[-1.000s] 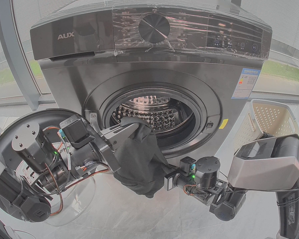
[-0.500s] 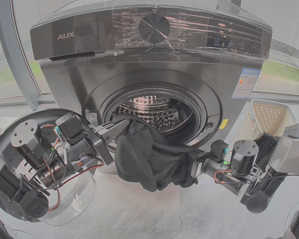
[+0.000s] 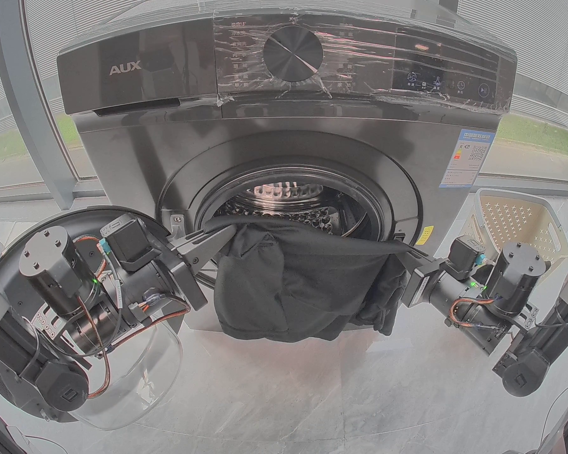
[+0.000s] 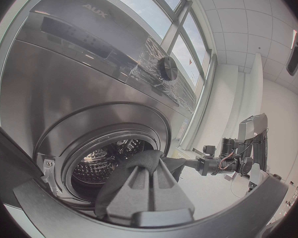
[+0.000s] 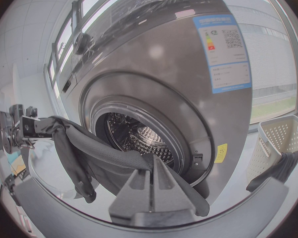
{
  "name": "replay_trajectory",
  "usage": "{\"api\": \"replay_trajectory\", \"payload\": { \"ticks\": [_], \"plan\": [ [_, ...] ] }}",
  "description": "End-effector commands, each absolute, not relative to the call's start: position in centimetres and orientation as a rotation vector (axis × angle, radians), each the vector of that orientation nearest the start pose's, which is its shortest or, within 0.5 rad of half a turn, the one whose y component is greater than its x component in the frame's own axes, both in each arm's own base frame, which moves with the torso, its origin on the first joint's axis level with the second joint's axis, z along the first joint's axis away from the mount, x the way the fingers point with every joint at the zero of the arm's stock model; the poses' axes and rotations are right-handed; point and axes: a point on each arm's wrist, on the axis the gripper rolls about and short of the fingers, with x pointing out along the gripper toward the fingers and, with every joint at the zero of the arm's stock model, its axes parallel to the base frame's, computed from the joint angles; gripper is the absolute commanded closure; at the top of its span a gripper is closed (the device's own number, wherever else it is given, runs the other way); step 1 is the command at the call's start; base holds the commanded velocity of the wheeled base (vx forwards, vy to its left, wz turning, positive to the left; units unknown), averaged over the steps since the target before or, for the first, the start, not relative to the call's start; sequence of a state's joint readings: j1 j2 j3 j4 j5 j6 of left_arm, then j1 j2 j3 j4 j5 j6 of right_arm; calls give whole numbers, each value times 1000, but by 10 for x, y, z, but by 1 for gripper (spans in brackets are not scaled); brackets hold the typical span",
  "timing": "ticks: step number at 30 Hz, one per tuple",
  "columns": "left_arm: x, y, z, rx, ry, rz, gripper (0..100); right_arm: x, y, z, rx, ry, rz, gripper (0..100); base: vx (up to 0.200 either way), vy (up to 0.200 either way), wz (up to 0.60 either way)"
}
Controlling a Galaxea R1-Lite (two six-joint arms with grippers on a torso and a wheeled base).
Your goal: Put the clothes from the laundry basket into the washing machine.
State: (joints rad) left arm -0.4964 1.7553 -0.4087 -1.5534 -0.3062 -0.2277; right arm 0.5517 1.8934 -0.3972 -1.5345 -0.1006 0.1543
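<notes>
A black garment (image 3: 296, 279) hangs stretched flat in front of the washing machine's round opening (image 3: 290, 206), its top edge pulled taut. My left gripper (image 3: 216, 234) is shut on the garment's left end, beside the opening's left rim. My right gripper (image 3: 405, 258) is shut on its right end, by the opening's right rim. The left wrist view has the black garment (image 4: 145, 161) pinched at my left gripper (image 4: 155, 161). The right wrist view has the black garment (image 5: 99, 149) running from my right gripper (image 5: 152, 161) across to the far gripper. The drum (image 5: 139, 138) behind is bare metal.
The machine's glass door (image 3: 101, 323) stands swung open at the left, behind my left arm. A cream laundry basket (image 3: 517, 222) stands on the floor right of the machine, with dark cloth (image 5: 281, 169) hanging over its rim. Pale tiled floor (image 3: 284, 398) lies below the garment.
My right gripper has swung from low centre up and to the right, pulling the garment out from a hanging bunch into a taut sheet. My left gripper shifted slightly left.
</notes>
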Motion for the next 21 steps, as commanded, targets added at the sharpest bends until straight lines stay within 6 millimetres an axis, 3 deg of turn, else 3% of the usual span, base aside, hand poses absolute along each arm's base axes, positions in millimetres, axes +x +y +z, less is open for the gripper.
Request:
{"api": "replay_trajectory", "payload": {
  "ticks": [1, 17, 21],
  "plan": [
    [230, -133, 163, -233, -125, -824, 100, 237, 141, 124, 196, -8, 447, 100, 0, 0, 0],
    [235, -128, 153, -213, -94, -790, 100, 242, 144, 134, 268, -40, 452, 100, 0, 0, 0],
    [235, -128, 153, -213, -94, -788, 100, 241, 144, 128, 270, -12, 454, 100, 0, 0, 0]
  ]
}}
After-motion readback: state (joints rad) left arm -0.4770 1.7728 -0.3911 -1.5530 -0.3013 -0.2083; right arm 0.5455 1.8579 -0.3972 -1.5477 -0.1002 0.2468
